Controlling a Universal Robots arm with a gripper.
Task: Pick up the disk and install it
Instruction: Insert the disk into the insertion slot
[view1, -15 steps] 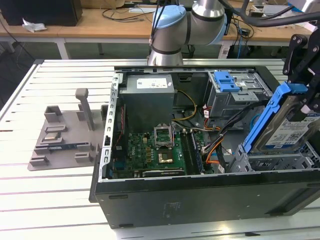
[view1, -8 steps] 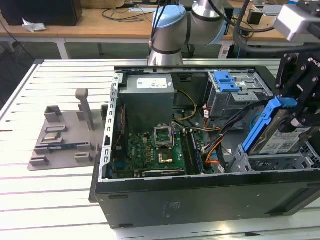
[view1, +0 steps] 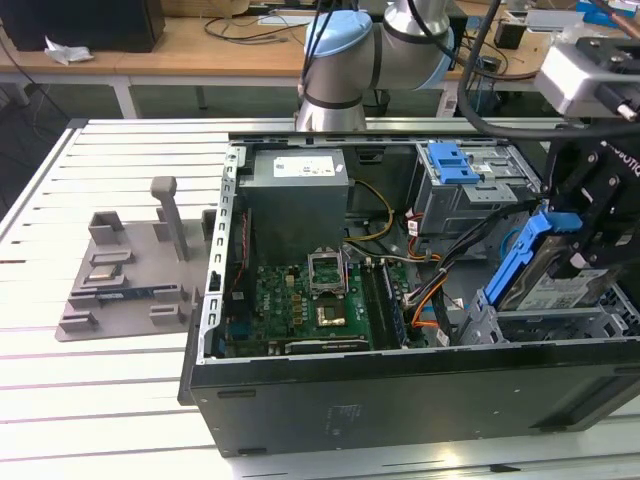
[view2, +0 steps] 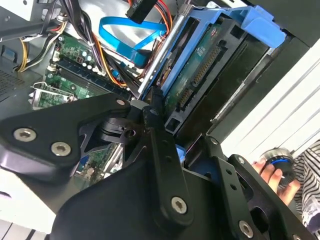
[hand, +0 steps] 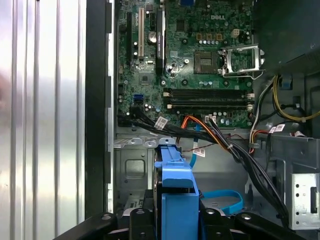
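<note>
The disk (view1: 556, 283) is a silver drive with blue plastic rails, held tilted on edge over the metal bay (view1: 560, 325) at the exterior view's right end of the open computer case. My gripper (view1: 588, 250) is shut on it from above. The second wrist view has the disk's green circuit side (view2: 199, 67) and blue rail between my black fingers (view2: 159, 145). In the first wrist view its blue rail (hand: 175, 172) juts out from between the fingers (hand: 138, 216), pointing at the case floor.
The open case (view1: 400, 385) holds a motherboard (view1: 315, 300), a grey power supply (view1: 298, 195), a drive cage with a blue latch (view1: 452, 162) and loose cables (hand: 220, 140). A grey fixture (view1: 135, 265) lies on the slatted table. A person's hand (view2: 272, 172) is beside the case.
</note>
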